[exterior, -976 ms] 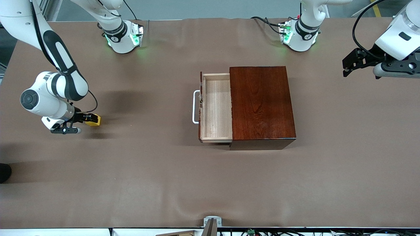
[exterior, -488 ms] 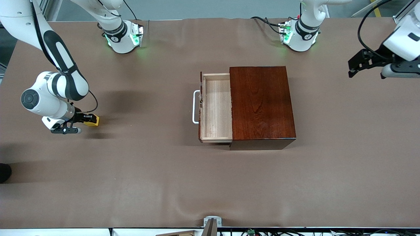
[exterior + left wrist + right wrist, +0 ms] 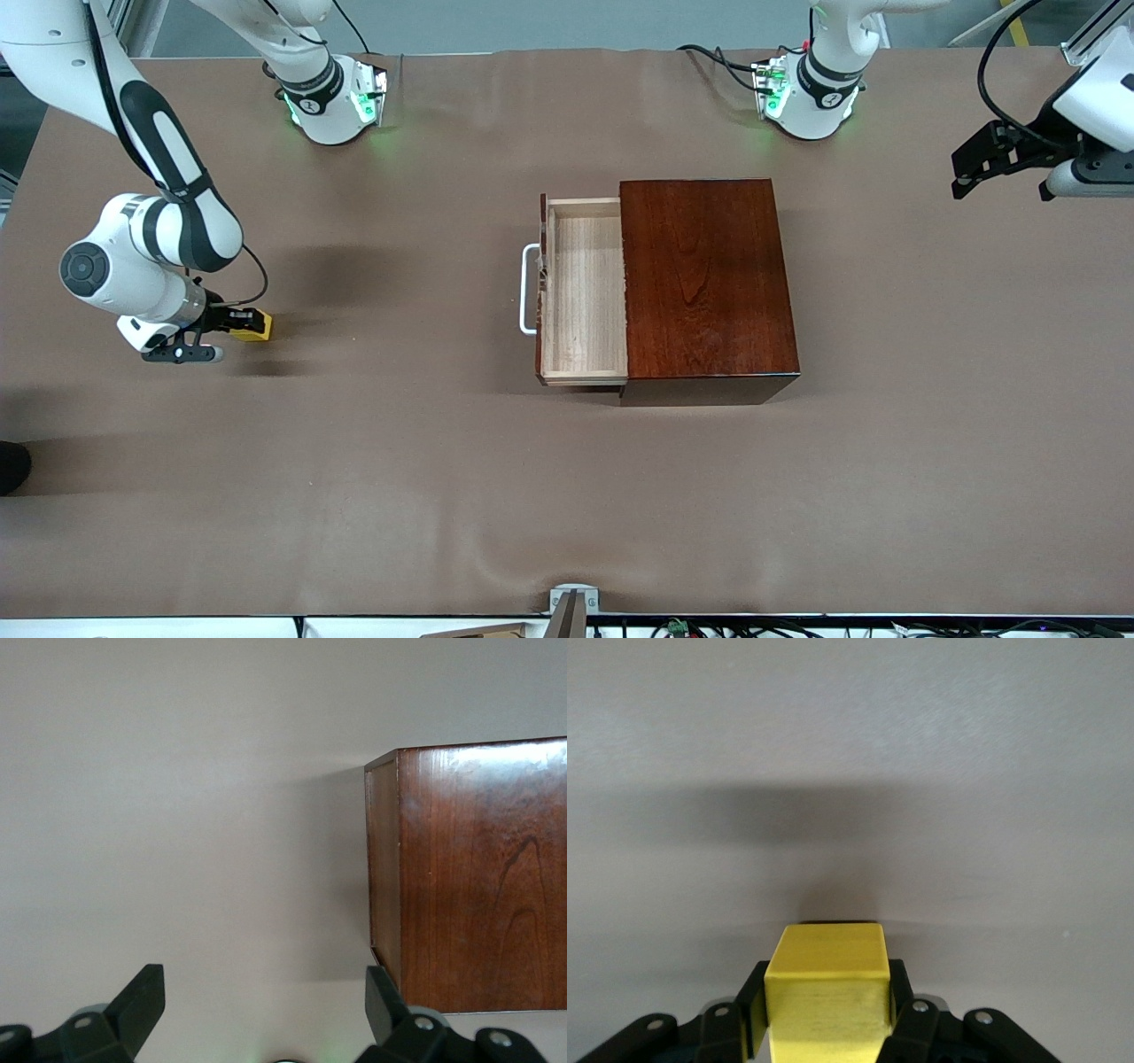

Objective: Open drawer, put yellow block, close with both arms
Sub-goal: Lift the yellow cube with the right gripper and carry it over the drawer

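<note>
the right tool point(image 3: 237, 322) grips the yellow block point(image 3: 251, 324) between its fingers, still on the surface point(image 3: 399, 461), well apart from the drawer point(image 3: 580, 292) toward the right arm's end. the drawer stands open. the left tool point(image 3: 973, 170) gapes wide, well apart from the box point(image 3: 704, 279).

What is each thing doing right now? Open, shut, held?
drawer: pulled open, nothing inside.
yellow block: held, still on the table.
right gripper: shut on the yellow block.
left gripper: open, holding nothing, waiting over the table's end.
</note>
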Tool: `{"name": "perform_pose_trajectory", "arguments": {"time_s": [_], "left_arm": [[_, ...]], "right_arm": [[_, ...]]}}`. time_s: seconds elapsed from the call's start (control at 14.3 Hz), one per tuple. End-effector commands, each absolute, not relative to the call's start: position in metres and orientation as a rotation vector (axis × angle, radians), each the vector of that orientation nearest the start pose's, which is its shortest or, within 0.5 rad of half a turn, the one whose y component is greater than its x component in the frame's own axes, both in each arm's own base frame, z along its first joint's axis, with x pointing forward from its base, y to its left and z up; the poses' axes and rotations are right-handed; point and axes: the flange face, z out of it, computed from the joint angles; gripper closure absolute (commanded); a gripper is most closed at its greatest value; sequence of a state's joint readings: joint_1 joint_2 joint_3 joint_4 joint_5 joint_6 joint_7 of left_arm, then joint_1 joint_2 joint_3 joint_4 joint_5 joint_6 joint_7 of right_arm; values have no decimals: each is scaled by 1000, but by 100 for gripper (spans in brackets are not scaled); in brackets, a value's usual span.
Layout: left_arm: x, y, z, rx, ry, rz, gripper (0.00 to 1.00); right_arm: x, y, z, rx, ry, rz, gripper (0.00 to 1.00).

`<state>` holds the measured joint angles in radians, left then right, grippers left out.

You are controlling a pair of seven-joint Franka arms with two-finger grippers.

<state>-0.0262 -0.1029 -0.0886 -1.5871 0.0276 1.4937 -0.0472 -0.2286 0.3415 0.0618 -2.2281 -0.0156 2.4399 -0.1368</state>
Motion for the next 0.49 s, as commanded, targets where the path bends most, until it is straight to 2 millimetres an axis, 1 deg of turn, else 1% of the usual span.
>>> {"name": "perform_pose_trajectory", "arguments": {"time_s": [0.0,0.14,0.35,0.42], "left_arm": [[500,-60,669,-3111,99,-27,0],[502,-59,666,-3112,97,-24,0],[505,-59,661,-3112,95,-24,0],[504,-59,660,-3112,95,-22,0]], "right_arm": [[530,-55,247,-3079,138,203,100],[531,-43,261,-3080,165,190,100],[531,-40,272,-3083,200,185,100],[531,-38,279,-3084,215,177,100]]}}
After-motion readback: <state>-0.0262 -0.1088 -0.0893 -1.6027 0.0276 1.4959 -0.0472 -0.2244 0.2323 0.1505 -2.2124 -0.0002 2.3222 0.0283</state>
